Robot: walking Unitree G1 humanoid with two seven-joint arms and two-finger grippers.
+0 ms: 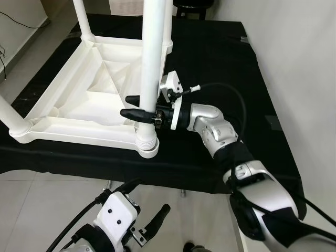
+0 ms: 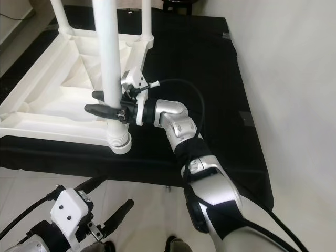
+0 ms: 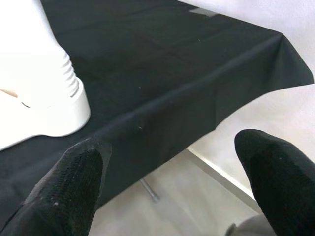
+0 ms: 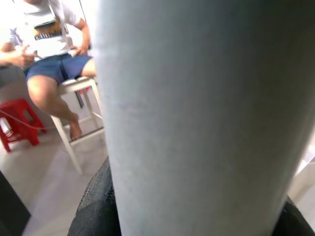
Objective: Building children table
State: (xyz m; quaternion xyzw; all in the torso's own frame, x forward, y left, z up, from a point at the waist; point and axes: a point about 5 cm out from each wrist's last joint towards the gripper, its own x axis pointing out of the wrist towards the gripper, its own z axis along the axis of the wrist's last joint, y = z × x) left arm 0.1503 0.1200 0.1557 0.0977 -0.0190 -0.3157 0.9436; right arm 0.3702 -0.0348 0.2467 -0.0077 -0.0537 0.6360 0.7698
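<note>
Left tool (image 1: 149, 223): nearest the head camera, just above the height of the surface and off the near edge of the surface, fingers spread with nothing between them; in its wrist view the two black fingertips (image 3: 69, 184) frame the cloth's edge.
Right tool (image 1: 137, 106): reaching in from the right, its two black fingers closed around the near leg (image 1: 151, 63), one on each side of the tube, a little above the socket.
Table (image 1: 89, 100): white plastic, lying upside down on the black-clothed surface (image 1: 220, 63), underside ribs up, legs standing upward from the corners.
Near leg: upright in the ribbed corner socket (image 1: 148, 144); whether it is fully seated I cannot tell from here.
Handling: the leg looks like a light, stiff, hollow tube with a smooth, likely slippery skin, so a pinch may slide if twisted hard; the tabletop seems rigid but light enough to shift on the cloth.
Where to hold: low on the leg, near the socket, as the right tool does, so that push or twist goes straight into the joint; the left tool could steady the tabletop's rim.
Background: a person sits on a white stool (image 4: 74, 88) beyond the leg.
</note>
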